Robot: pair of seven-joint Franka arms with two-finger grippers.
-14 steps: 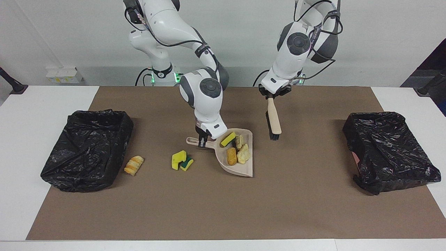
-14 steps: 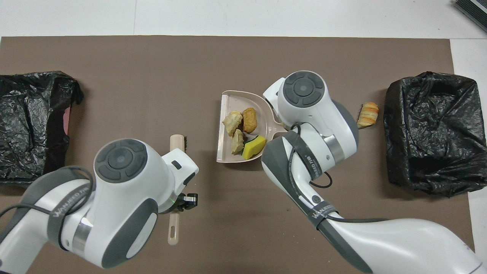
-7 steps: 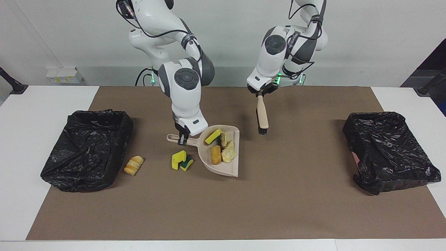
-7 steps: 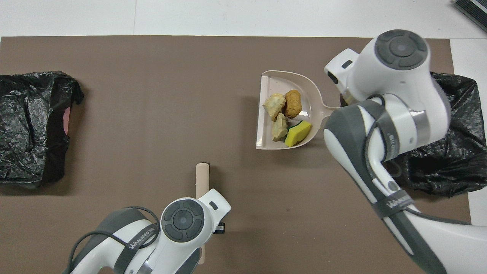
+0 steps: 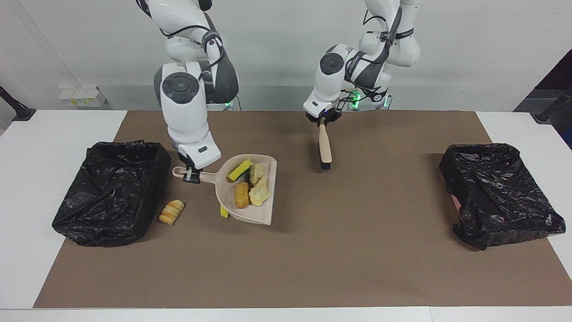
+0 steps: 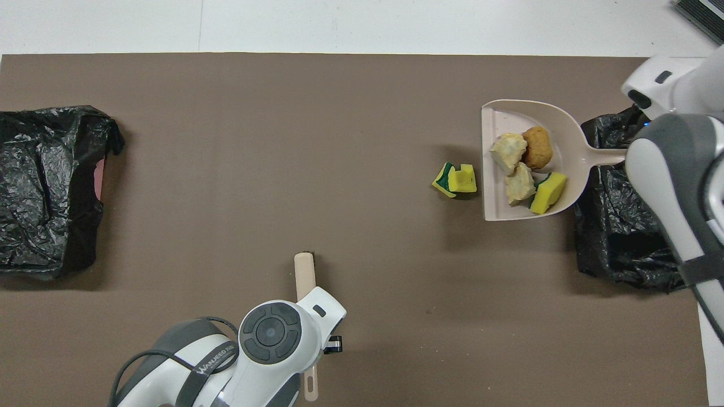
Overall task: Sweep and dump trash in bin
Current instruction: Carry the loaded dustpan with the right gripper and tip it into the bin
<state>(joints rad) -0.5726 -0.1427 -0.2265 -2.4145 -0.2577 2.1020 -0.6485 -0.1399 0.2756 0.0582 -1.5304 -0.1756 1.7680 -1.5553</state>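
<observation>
My right gripper (image 5: 192, 175) is shut on the handle of the beige dustpan (image 5: 266, 197), held level above the mat. The pan (image 6: 498, 121) carries trash: a yellow sponge (image 5: 240, 170), a brown bread piece (image 5: 241, 195) and pale chunks (image 5: 258, 191). A yellow-and-green sponge (image 6: 455, 180) lies on the mat under the pan's open edge. A croissant (image 5: 172, 211) lies beside the bin (image 5: 111, 192) at the right arm's end. My left gripper (image 5: 322, 120) is shut on the beige brush (image 5: 325, 150), which hangs bristles down over the robots' side of the mat, apart from the pan.
A second bin (image 5: 496, 192) lined with a black bag stands at the left arm's end. The brown mat (image 5: 357, 259) covers the table between the bins. In the overhead view the dustpan hides the croissant, and the right arm hides its own gripper.
The right arm has carried the loaded dustpan toward the bin at its end, uncovering the sponge on the mat. The left arm has drawn the brush back toward the robots.
</observation>
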